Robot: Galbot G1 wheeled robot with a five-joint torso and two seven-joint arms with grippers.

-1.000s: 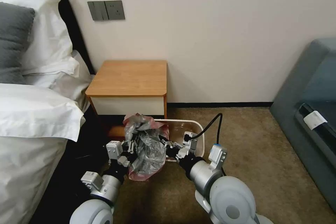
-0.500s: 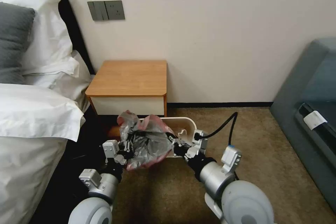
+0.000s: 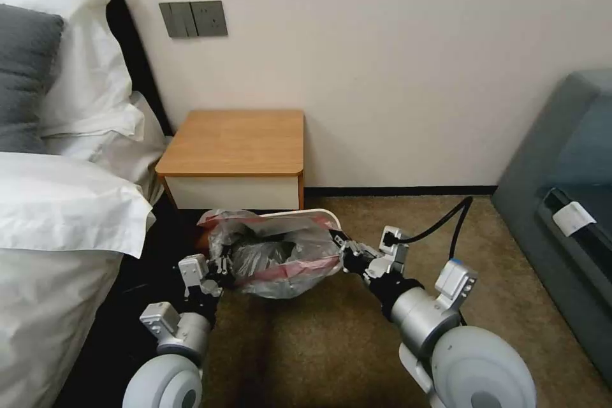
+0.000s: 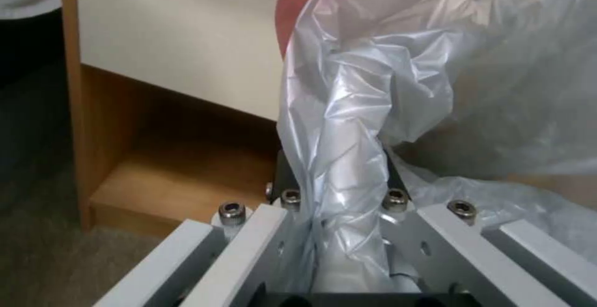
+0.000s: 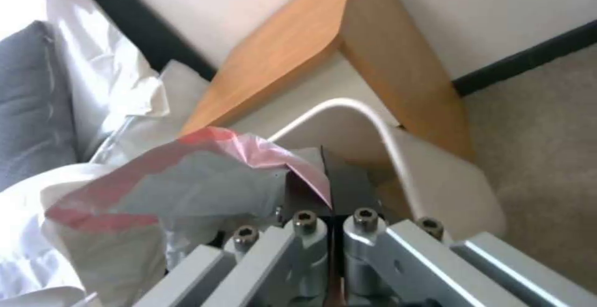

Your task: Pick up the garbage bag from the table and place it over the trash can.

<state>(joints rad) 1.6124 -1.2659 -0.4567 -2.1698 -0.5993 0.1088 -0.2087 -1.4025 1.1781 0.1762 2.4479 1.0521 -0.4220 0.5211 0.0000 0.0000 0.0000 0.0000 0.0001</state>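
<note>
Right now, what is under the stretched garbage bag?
Under the garbage bag, held between the left gripper and right gripper, sits the trash can; its far rim and right corner show. The bag covers its inside.

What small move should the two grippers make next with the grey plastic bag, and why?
Probably lower it: the left gripper and right gripper hold the thin grey pink-rimmed garbage bag stretched open across the beige plastic trash can, whose far rim shows uncovered.

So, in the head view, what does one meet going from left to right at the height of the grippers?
White bed sheet → left gripper → translucent grey garbage bag with pinkish-red rim → right gripper → grey-blue sofa.
</note>
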